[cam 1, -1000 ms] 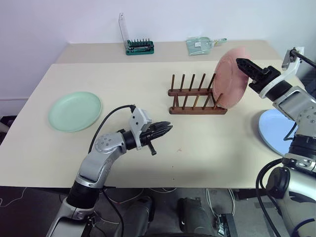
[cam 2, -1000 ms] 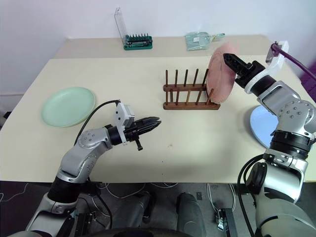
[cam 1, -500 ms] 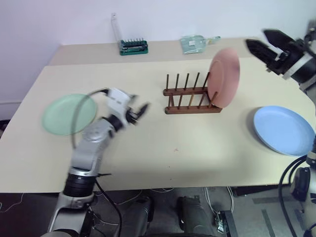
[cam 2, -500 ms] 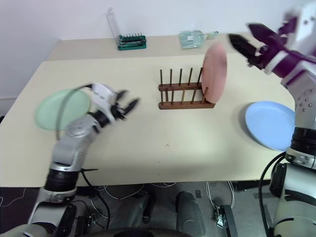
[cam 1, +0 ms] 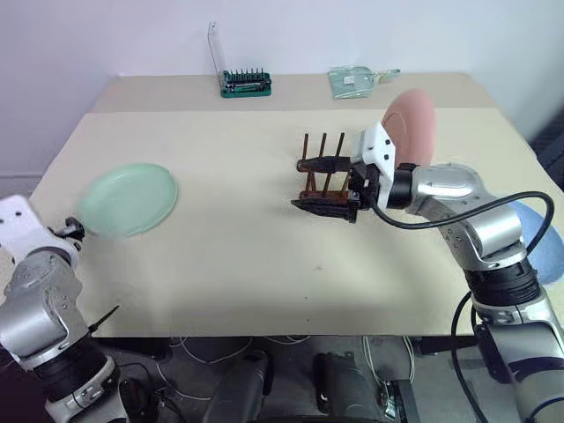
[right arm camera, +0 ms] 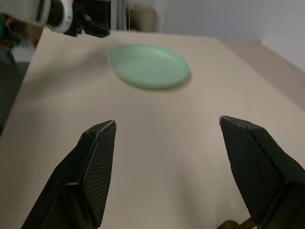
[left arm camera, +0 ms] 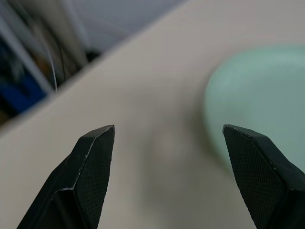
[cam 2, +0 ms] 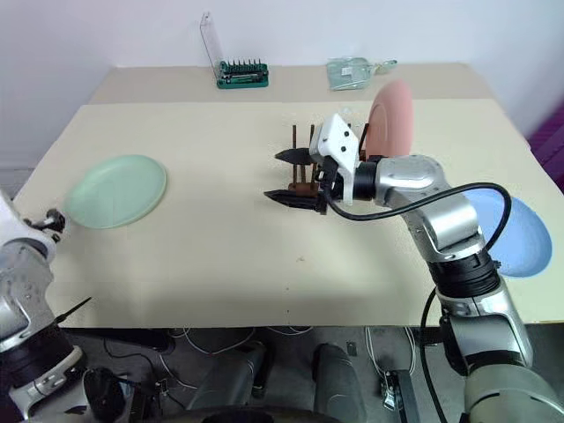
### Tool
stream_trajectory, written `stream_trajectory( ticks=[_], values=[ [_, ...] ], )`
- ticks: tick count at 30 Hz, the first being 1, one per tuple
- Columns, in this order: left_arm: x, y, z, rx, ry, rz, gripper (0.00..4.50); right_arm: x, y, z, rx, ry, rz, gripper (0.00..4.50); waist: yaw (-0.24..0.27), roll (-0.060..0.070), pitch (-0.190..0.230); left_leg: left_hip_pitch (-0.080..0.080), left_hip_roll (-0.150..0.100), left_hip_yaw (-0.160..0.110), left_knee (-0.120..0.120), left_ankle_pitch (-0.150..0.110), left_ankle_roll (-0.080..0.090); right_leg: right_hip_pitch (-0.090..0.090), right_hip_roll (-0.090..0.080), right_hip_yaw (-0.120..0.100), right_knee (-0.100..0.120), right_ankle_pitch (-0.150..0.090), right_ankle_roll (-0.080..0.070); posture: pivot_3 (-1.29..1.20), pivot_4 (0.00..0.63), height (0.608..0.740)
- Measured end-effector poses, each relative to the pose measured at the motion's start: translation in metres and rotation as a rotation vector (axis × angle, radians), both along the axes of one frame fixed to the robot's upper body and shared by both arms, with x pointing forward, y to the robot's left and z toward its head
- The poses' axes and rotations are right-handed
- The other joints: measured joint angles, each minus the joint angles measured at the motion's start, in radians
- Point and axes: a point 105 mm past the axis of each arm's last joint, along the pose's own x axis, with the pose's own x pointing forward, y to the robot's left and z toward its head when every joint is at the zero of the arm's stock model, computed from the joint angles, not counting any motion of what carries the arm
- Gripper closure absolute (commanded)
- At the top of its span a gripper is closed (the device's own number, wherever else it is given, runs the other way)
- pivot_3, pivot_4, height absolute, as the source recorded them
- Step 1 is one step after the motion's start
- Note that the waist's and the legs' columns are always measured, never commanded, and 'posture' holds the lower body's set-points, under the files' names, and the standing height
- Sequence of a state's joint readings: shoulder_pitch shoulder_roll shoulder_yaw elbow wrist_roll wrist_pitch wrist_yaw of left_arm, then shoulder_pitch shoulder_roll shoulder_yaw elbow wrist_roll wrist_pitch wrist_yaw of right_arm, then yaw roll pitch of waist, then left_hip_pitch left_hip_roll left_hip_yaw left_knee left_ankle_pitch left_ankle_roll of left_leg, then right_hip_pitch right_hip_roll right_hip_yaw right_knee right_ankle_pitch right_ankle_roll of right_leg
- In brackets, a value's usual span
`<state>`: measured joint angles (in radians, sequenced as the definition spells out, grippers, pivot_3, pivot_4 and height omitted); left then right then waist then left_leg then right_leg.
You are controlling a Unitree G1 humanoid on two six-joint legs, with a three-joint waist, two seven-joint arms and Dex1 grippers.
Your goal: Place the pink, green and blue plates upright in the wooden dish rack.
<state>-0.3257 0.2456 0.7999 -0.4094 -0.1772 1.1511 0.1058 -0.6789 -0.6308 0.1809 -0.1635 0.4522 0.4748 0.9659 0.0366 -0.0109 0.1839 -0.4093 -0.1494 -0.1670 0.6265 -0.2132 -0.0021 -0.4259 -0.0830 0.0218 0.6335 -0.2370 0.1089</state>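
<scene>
Left eye view: pink plate (cam 1: 411,125) upright in wooden dish rack (cam 1: 328,176).
Green plate (cam 1: 129,198) flat near worktop's (cam 1: 264,256) left edge, awaiting pickup; left gripper (left arm camera: 167,138) and right gripper (cam 2: 295,176) jaws apart, empty.

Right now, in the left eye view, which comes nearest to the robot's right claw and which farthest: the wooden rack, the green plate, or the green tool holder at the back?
From the right gripper:
1. Wooden dish rack, directly behind it, partly covered by it.
2. Green tool holder, at the table's far edge.
3. Green plate, lying flat near the left edge.
</scene>
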Motion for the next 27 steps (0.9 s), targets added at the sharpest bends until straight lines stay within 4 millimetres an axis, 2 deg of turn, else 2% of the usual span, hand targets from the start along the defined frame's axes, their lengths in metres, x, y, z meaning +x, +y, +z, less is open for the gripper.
stream_trajectory(
  ticks=[3, 6, 12, 20, 23, 27],
  values=[
    [-0.002, -0.009, -0.021, -0.136, 0.002, -0.008, 0.79, -0.006, 0.007, -0.025, -0.017, 0.06, 0.03, 0.96, 0.003, -0.003, 0.001, 0.0, 0.001, 0.0, 0.0, 0.0, -0.001, 0.0, 0.0, 0.0, 0.0, 0.001, -0.001, 0.0, 0.15, 0.74],
    [0.003, -0.012, -0.025, -0.192, -0.023, -0.03, 0.79, -0.01, 0.006, -0.037, -0.028, 0.091, 0.032, 0.96, 0.002, -0.003, 0.001, 0.0, 0.001, 0.0, 0.0, 0.0, -0.001, 0.0, 0.0, 0.0, 0.0, 0.001, -0.001, 0.0, 0.15, 0.74],
    [0.013, -0.013, -0.03, -0.21, -0.026, -0.053, 0.79, -0.015, 0.006, -0.046, -0.029, 0.102, 0.027, 0.96, 0.001, -0.003, 0.001, 0.0, 0.003, 0.001, 0.0, 0.0, -0.002, -0.001, 0.001, 0.001, 0.0, 0.002, -0.002, 0.0, 0.15, 0.74],
    [0.012, -0.014, -0.031, -0.19, -0.019, -0.035, 0.79, -0.016, 0.003, -0.052, -0.035, 0.119, 0.005, 0.96, 0.0, -0.003, 0.001, 0.0, 0.003, 0.001, 0.0, 0.0, -0.002, -0.001, 0.001, 0.001, 0.0, 0.002, -0.002, 0.0, 0.15, 0.74],
    [0.007, -0.019, -0.03, -0.18, -0.041, -0.073, 0.79, -0.017, 0.002, -0.052, -0.039, 0.117, 0.007, 0.96, 0.0, -0.003, 0.001, 0.0, 0.003, 0.001, 0.0, 0.0, -0.002, -0.001, 0.001, 0.002, 0.0, 0.002, -0.002, 0.0, 0.15, 0.74],
    [0.004, -0.037, -0.018, -0.169, -0.119, -0.211, 0.79, -0.018, 0.002, -0.052, -0.042, 0.119, 0.015, 0.96, 0.001, -0.003, 0.001, 0.0, 0.003, 0.002, 0.0, -0.001, -0.002, -0.001, 0.001, 0.002, 0.0, 0.002, -0.002, 0.0, 0.15, 0.74]
  ],
)
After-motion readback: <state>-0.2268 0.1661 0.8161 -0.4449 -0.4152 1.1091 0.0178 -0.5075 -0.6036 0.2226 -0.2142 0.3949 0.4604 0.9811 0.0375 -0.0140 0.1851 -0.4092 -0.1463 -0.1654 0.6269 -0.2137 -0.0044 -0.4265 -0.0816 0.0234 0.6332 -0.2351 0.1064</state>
